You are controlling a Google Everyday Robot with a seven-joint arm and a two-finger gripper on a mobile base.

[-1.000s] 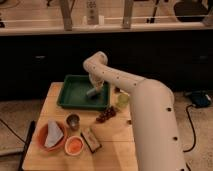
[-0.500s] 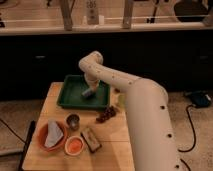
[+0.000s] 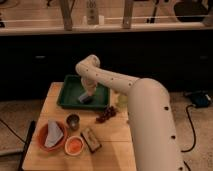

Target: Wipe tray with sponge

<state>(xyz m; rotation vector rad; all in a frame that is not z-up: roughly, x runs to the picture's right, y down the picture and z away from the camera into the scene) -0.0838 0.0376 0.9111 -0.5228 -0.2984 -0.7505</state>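
Wiping looks to be in hand: the claw is down inside the tray, which sits at the far edge of the table toward the left corner, with the sponge on the tray floor at the claw's tip. Whether the claw grips it I cannot tell. The next move, I judge, calls for sweeping the sponge flat across the floor, short of the rim.
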